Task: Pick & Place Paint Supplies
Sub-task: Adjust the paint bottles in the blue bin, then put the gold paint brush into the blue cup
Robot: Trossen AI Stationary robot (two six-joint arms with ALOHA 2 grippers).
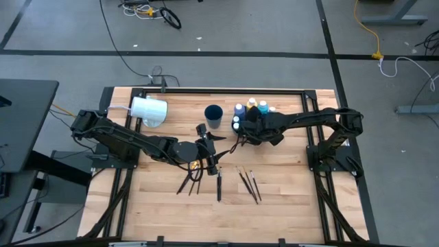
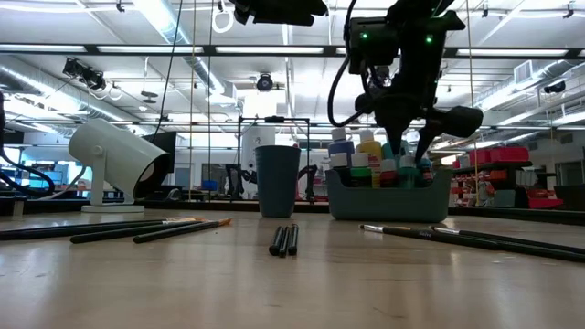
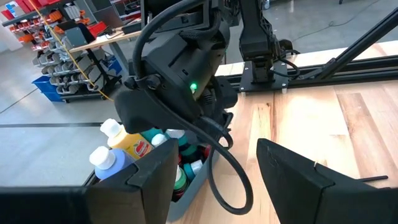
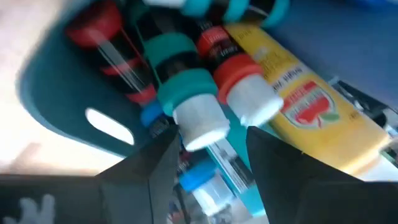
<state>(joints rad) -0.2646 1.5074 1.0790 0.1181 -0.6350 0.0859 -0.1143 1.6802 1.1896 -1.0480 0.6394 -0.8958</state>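
A dark bin (image 1: pixel 251 116) at the back of the table holds several paint bottles (image 2: pixel 369 151), among them a yellow bottle (image 4: pixel 298 93). My right gripper (image 1: pixel 241 130) hangs over the bin (image 2: pixel 388 196) and looks open. In the right wrist view a teal bottle with a white cap (image 4: pixel 198 118) lies between its fingers (image 4: pixel 149 174), loose on one side. My left gripper (image 1: pixel 211 143) hovers at mid-table, open with nothing in it (image 3: pixel 214 155), facing the bin (image 3: pixel 186 186). Paintbrushes (image 1: pixel 248 184) lie loose on the front of the table (image 2: pixel 283 239).
A dark cup (image 1: pixel 213 116) stands left of the bin. A large white cylinder (image 1: pixel 149 111) sits at the back left. More brushes (image 1: pixel 191 182) lie under the left arm, and three dark brushes lie together in the middle.
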